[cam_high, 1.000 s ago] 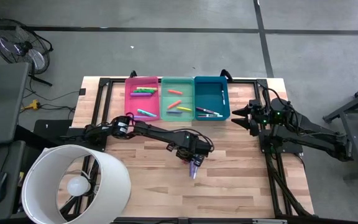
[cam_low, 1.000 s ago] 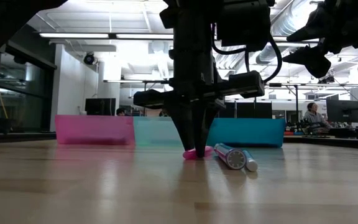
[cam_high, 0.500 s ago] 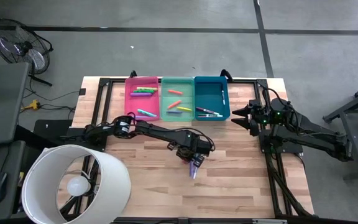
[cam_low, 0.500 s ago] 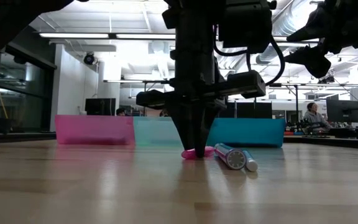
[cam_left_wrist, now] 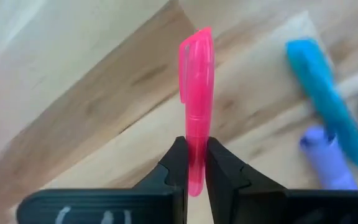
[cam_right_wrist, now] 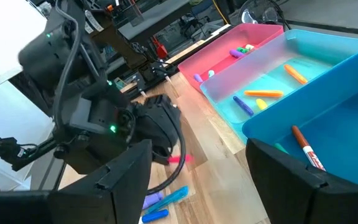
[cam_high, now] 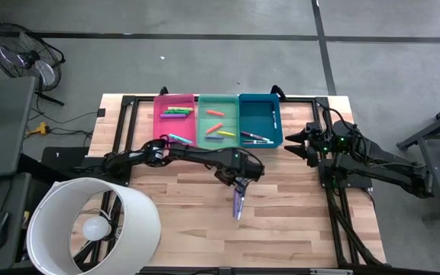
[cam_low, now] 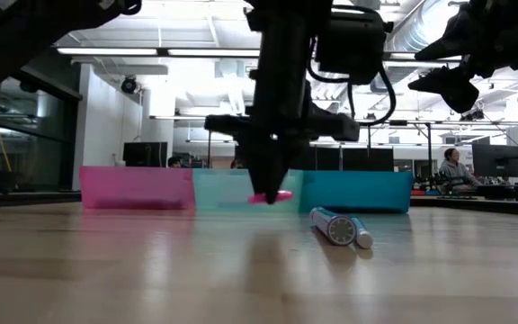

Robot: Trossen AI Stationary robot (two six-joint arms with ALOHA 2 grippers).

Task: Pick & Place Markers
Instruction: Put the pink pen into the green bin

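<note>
My left gripper (cam_low: 268, 191) hangs over the middle of the table, pointing down, shut on a pink marker (cam_left_wrist: 195, 93). The same left gripper (cam_high: 240, 182) shows in the high view just short of the bins. Three more markers, a purple one (cam_low: 334, 225), a teal one and a blue one (cam_low: 361, 232), lie side by side on the wood (cam_high: 238, 205). The pink bin (cam_high: 175, 118), green bin (cam_high: 218, 121) and blue bin (cam_high: 260, 122) stand in a row at the far edge with several markers inside. My right gripper (cam_high: 292, 143) waits open at the right, beside the blue bin. My left gripper pinches the pink marker between its two fingers (cam_left_wrist: 178, 163), on the barrel (cam_left_wrist: 194, 146) near the end away from the cap. The fingers come from above, pointing down, and lie across the marker. The marker (cam_low: 272, 195) is about level and lifted clear of the table.
A large white lamp shade (cam_high: 94, 225) overhangs the near left corner. A black frame (cam_high: 128, 103) runs round the table's edges. Bare wood (cam_high: 296, 221) lies near and to the right of the three loose markers. A person (cam_low: 452, 166) sits far behind the table.
My left gripper, staying shut, has risen and gone a little toward the far edge and the bins. The pink marker, which lay on the table beside the purple, teal and blue ones, is now lifted clear. Those three have stayed where they were.
</note>
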